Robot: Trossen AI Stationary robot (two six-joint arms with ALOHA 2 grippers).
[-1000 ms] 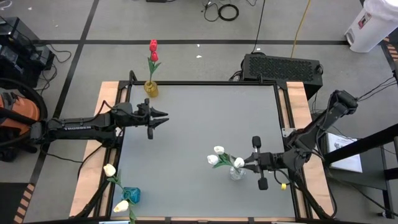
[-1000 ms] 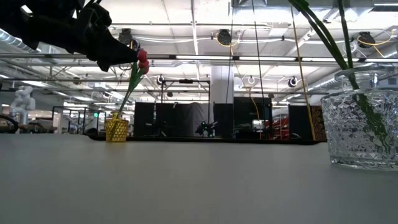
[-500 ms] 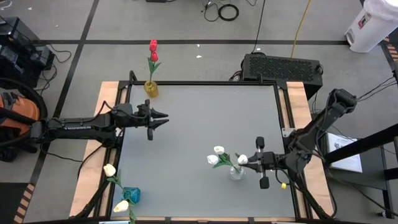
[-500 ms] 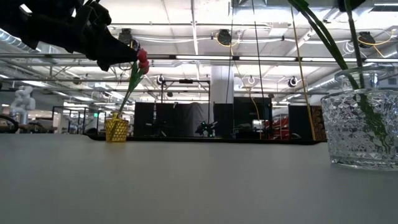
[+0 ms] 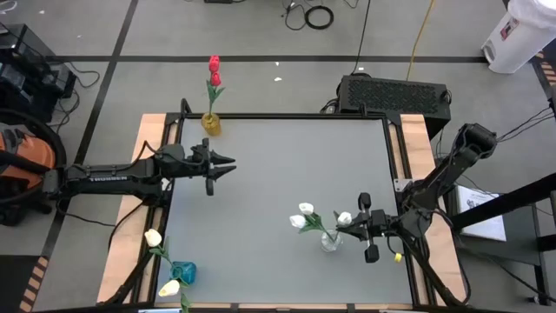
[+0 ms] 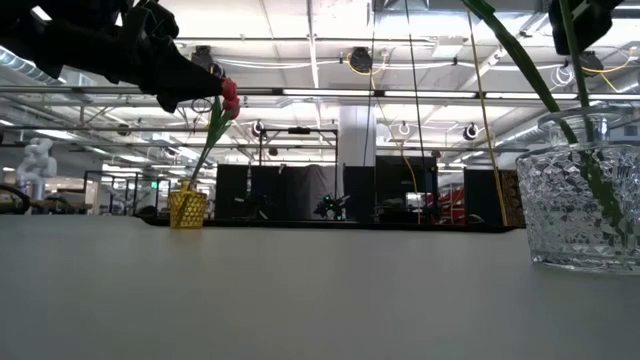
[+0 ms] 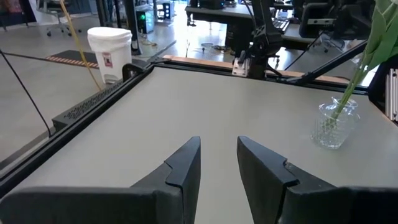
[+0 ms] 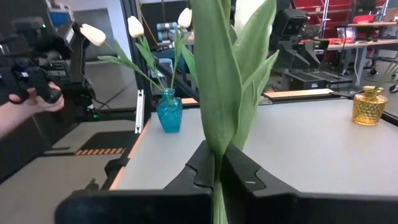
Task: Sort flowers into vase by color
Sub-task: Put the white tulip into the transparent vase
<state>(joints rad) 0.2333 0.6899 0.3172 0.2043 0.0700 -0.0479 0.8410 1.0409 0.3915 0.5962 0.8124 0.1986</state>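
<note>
My right gripper is shut on a white tulip just above the clear glass vase at the near right, which holds two more white tulips. In the low view the held stem runs down into the glass vase. Red tulips stand in a yellow vase at the far left corner. Cream-yellow tulips stand in a blue vase at the near left. My left gripper hovers open over the table's left side, with nothing between its fingers. My right gripper pinches the tulip's green stem and leaf base between its two fingers. The fingers come in level from the table's right side and lie across the stem. The tulip stands nearly upright, its head above the fingers and its lower stem inside the glass vase.
A person's hand with a dark controller shows beyond the table's near left corner. Bare grey tabletop lies between the three vases. A black box sits behind the far right edge.
My right gripper has sunk toward the glass vase and drawn slightly toward the table's right edge, rolling a little, still shut on the white tulip. The tulip's stem has gone deeper into the vase and stands more upright.
</note>
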